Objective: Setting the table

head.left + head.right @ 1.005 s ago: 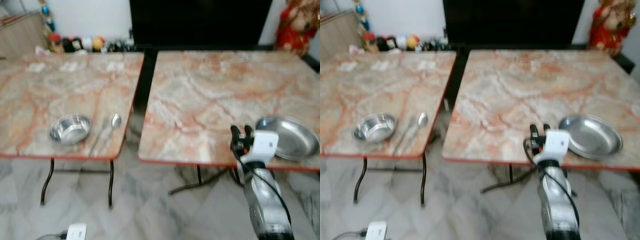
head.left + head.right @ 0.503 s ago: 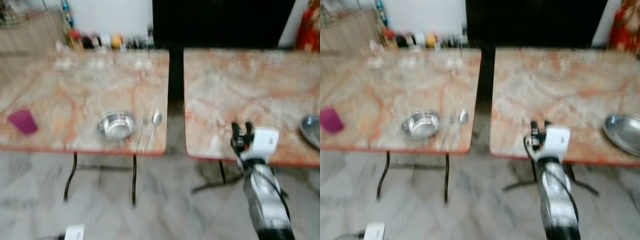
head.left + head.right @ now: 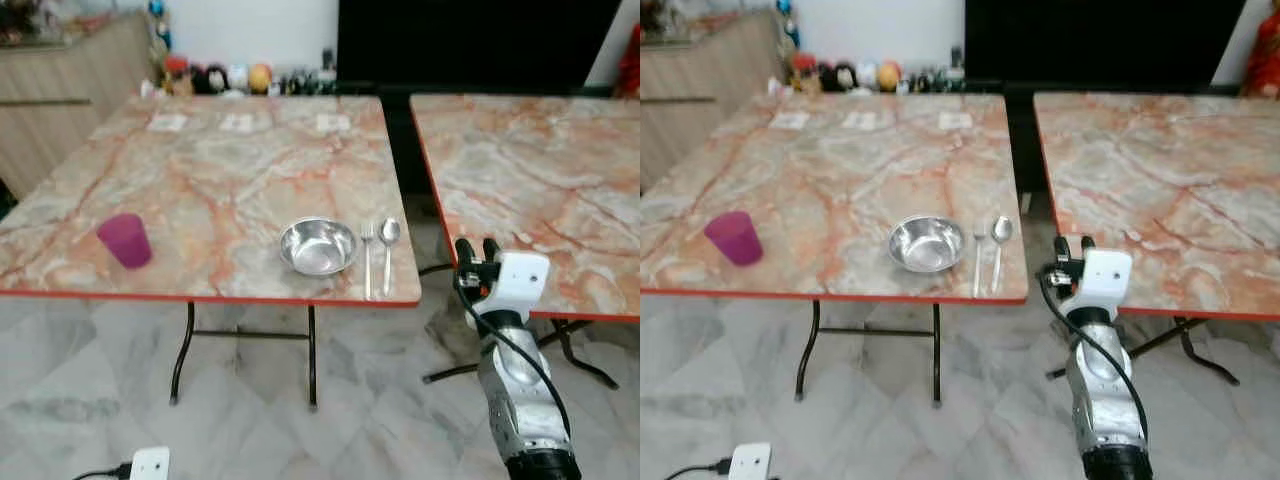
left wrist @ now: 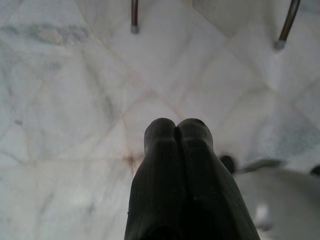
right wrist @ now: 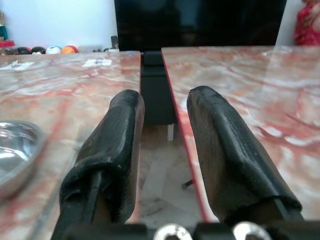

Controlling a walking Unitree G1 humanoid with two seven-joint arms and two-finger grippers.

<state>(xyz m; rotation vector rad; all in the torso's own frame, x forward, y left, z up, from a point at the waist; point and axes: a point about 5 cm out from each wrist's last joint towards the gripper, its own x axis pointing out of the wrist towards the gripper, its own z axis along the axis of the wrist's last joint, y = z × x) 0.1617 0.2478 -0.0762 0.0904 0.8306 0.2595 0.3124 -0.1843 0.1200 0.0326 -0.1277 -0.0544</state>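
Two marble-patterned tables stand side by side with a dark gap between them. On the left table (image 3: 200, 170) a place setting is partly laid near the front edge: a steel bowl (image 3: 318, 246), then a fork (image 3: 367, 258) and a spoon (image 3: 389, 240) lying parallel just beside it on its right, handles toward the edge, as a diner would find them. A purple cup (image 3: 125, 240) stands upright well apart to the bowl's left, probably not yet in its final place

The right gripper (image 3: 477, 248) is raised at table height in front of the gap, between the left table's front corner and the right table (image 3: 530, 170). Its two black fingers (image 5: 112, 150) are parted and hold nothing, aimed along the gap. The bowl, fork and spoon lie near it, to its left and slightly farther back, none touching it

The left gripper (image 4: 176, 131) hangs idle, pointing down at the tiled floor (image 4: 65, 100), its fingers pressed together with nothing between them

A white part of the left arm hangs above the floor
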